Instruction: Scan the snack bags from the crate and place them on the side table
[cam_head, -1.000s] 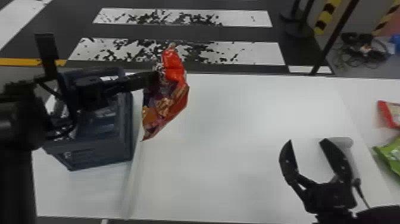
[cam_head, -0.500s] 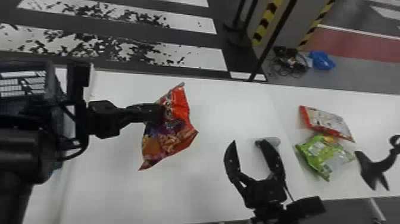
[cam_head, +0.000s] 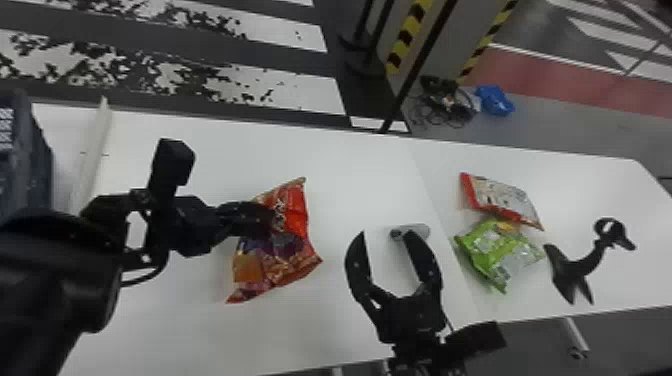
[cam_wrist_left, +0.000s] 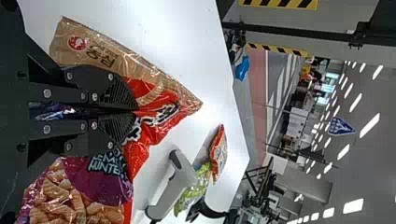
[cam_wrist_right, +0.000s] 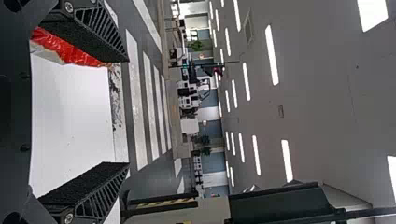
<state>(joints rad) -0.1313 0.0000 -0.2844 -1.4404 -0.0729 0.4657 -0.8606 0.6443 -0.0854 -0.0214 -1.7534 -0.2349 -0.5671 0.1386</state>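
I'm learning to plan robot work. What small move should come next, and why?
Probably ease the left gripper, shut on the red snack bag, toward the right gripper for a handover. The latter is open and empty, between that bag and the side table, where a green bag and a red-and-white bag lie. I cannot tell if the held bag is scanned.

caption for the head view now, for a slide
Left gripper holds a red snack bag above the white table; right gripper hangs open beside it.
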